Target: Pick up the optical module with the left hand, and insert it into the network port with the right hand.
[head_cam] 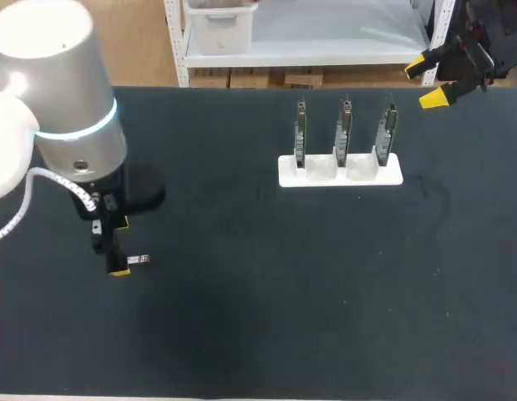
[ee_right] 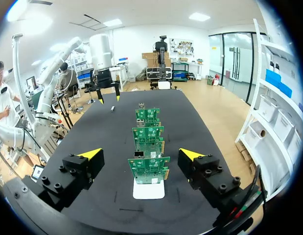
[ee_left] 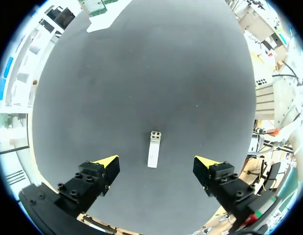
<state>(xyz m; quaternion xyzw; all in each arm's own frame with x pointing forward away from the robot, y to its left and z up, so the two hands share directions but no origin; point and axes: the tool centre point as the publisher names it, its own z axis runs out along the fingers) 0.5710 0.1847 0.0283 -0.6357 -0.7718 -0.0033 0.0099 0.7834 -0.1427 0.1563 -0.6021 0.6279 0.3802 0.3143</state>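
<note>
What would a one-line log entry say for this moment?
left hand: open over optical module flat on table | right hand: open, empty, facing card rack | optical module: not picked up

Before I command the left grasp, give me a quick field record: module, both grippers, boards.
left gripper: open, above the optical module, not touching it
optical module: lying flat on the black table
right gripper: open, near the table's far right corner, holding nothing
circuit boards: three, upright in a white holder
status: module not yet picked up
</note>
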